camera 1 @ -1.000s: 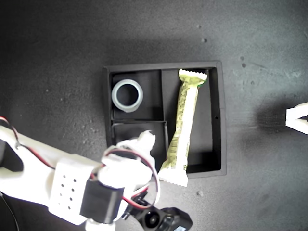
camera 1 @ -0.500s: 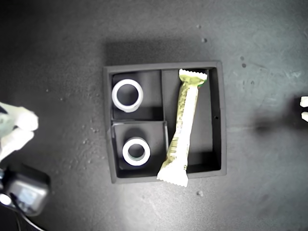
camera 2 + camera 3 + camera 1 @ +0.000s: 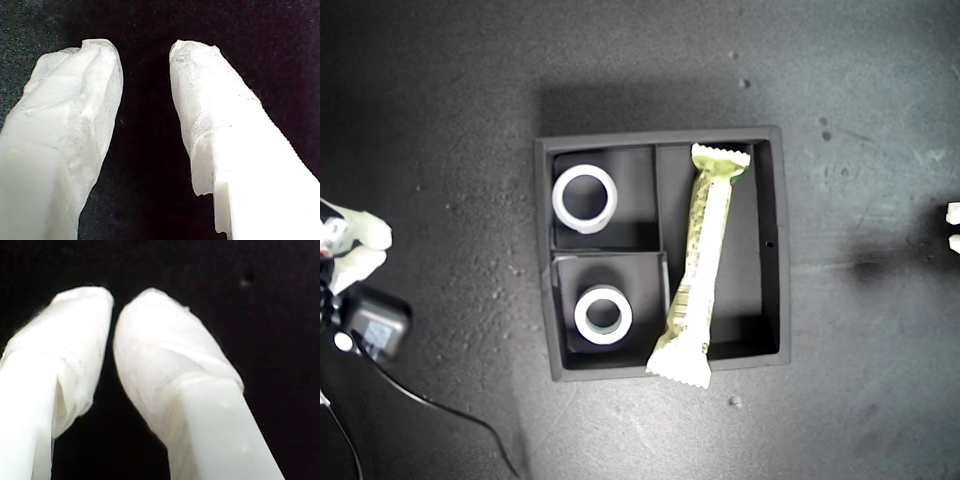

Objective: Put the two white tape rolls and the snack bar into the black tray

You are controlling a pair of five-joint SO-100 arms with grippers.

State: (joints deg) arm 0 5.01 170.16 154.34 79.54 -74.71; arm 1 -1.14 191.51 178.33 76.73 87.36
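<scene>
Dark matte tabletop (image 3: pixel 440 120); snack bar (image 3: pixel 705 260) print unreadable; my first gripper (image 3: pixel 145 50) gapes empty, second gripper (image 3: pixel 113 302) nearly closed, empty.

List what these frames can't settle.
- Which arm is which: both wrist views show only fingers over black mat; in the exterior view each gripper is cut off by an edge.
- Snack bar print: too small to read.
- Black tray floor under the bar: hidden by it.
- Second gripper: blurred.

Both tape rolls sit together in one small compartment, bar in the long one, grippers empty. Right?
Not quite. In the exterior view each tape roll has its own small compartment of the black tray. The snack bar is in the long one, one end overhanging the wall.
</scene>
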